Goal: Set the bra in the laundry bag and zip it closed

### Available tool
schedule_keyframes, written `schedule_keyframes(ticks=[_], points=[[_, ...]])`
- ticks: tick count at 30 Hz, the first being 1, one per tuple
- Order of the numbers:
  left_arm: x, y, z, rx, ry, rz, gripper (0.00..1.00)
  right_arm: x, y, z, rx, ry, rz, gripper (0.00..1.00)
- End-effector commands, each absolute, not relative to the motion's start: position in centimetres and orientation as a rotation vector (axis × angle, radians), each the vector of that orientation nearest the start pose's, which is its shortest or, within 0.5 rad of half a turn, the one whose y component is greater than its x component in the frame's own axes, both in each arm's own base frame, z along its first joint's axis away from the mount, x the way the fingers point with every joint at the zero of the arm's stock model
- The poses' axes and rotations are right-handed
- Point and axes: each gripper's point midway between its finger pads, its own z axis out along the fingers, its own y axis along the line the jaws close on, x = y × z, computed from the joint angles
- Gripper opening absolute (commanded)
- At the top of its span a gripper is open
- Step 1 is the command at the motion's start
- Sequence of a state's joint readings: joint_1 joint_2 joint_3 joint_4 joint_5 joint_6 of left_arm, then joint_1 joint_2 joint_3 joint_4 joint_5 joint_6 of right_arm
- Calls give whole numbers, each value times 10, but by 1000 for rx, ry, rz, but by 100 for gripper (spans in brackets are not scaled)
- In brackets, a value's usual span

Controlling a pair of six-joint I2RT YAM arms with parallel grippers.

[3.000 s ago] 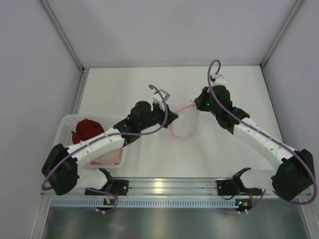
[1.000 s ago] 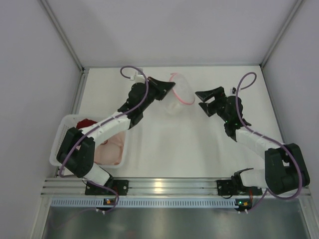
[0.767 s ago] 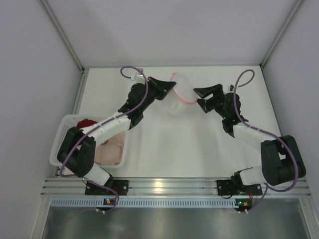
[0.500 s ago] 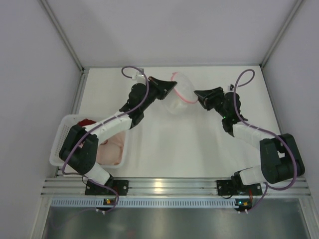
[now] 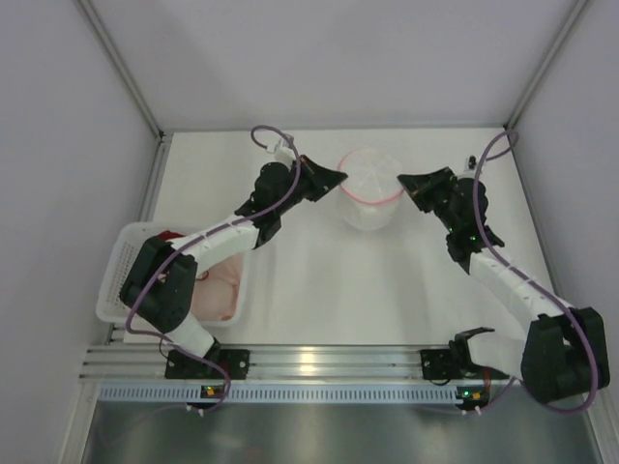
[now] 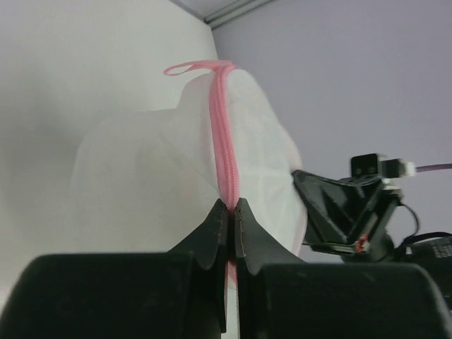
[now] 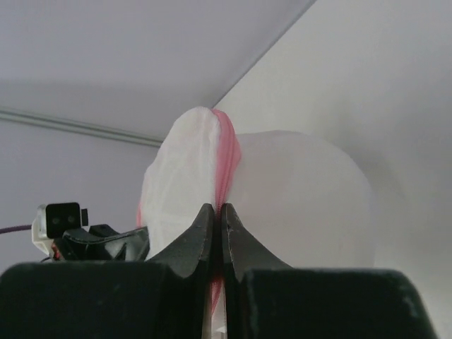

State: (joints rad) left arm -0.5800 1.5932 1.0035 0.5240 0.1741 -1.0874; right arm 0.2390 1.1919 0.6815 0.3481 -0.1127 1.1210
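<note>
The laundry bag [image 5: 368, 198], a domed white mesh pouch with a pink zip rim, hangs between both grippers at the back middle of the table. My left gripper [image 5: 340, 176] is shut on the pink zip rim at the bag's left side, seen close in the left wrist view [image 6: 232, 205]. My right gripper [image 5: 404, 181] is shut on the rim at the opposite side [image 7: 217, 208]. A whitish padded bulk [image 6: 261, 141] fills the bag behind the mesh and is not the bra. The zip [image 6: 224, 127] runs upward from my left fingers.
A white perforated basket [image 5: 121, 261] stands at the near left, holding a dark red bra [image 5: 166, 237] and a pale pink garment [image 5: 221, 290]. White walls enclose the table on three sides. The left arm reaches over the basket's far corner.
My right gripper came in from the right and shut on the bag's pink rim. The bag swung from tilted to level between both grippers. The left gripper stayed shut.
</note>
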Motion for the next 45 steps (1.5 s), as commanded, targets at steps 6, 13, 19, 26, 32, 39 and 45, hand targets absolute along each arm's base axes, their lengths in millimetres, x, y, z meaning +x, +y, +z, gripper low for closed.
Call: schedule_keyframes(ticks=[6, 13, 19, 26, 32, 39, 45], points=[[350, -388, 201, -40, 1950, -1434, 4, 342, 102, 200, 609, 1780, 702, 0], [343, -407, 180, -6, 1979, -1390, 4, 327, 84, 155, 616, 1896, 585, 0], [337, -413, 173, 56, 1998, -1410, 9, 319, 74, 147, 588, 1932, 543, 9], [338, -408, 242, 227, 1893, -1321, 84, 322, 64, 232, 413, 1883, 433, 81], [357, -330, 283, 183, 1977, -771, 89, 314, 41, 294, 360, 1877, 260, 99], [323, -223, 290, 64, 1924, -522, 90, 294, 39, 321, 262, 1770, 253, 99], [261, -141, 287, -89, 1849, -434, 90, 272, 52, 301, 162, 1665, 342, 99]])
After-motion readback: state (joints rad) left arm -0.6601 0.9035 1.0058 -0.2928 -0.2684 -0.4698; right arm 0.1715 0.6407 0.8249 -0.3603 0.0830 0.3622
